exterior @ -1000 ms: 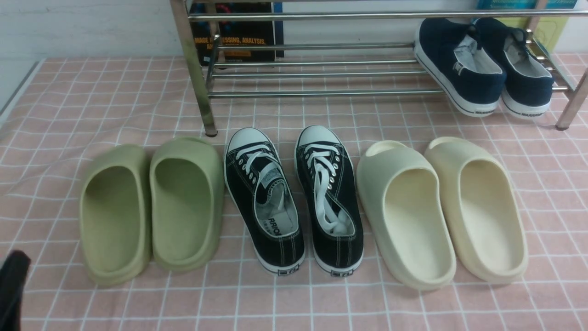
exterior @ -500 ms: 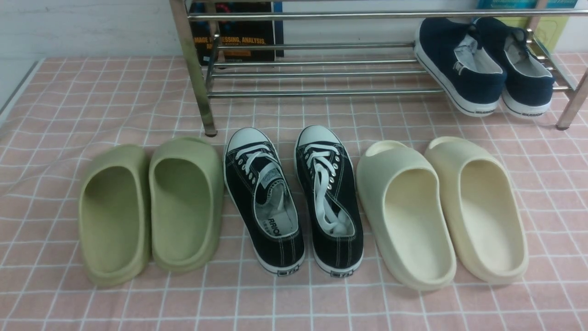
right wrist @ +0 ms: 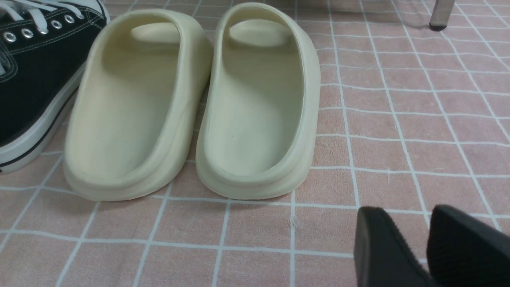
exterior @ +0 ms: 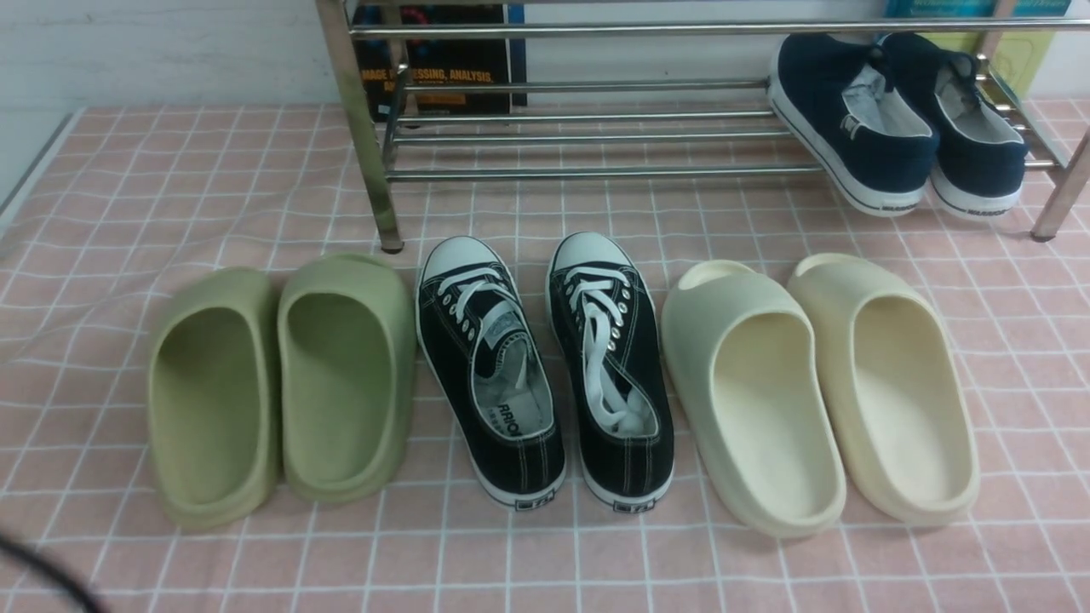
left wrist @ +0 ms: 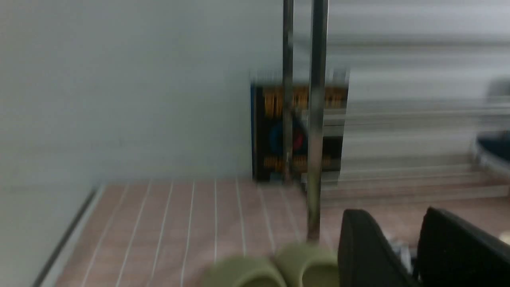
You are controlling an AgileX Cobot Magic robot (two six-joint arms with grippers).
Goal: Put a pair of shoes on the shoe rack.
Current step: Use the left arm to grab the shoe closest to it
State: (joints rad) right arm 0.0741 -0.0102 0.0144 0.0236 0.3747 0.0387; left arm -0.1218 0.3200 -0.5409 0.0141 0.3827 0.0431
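Note:
The two black canvas sneakers stand side by side on the pink checked cloth, toes towards the rack: the left one (exterior: 490, 375) and the right one (exterior: 609, 366). The chrome shoe rack (exterior: 596, 136) stands behind them; its left part holds no shoes. Neither gripper shows in the front view. In the blurred left wrist view my left gripper (left wrist: 394, 223) is open and empty, raised near the rack's left post (left wrist: 316, 119). In the right wrist view my right gripper (right wrist: 402, 223) is open and empty, low over the cloth, beside the cream slides; one sneaker's side (right wrist: 32, 71) shows at the edge.
Two green slides (exterior: 281, 383) lie left of the sneakers, two cream slides (exterior: 817, 392) right of them. Two navy slip-on shoes (exterior: 894, 119) sit on the rack's right end. A book (exterior: 438, 60) leans behind the rack. A thin dark cable (exterior: 43, 579) crosses the near left corner.
The dark part of my left arm at the front view's lower left corner has gone out of frame; only a thin cable shows there now. The shoes have not moved.

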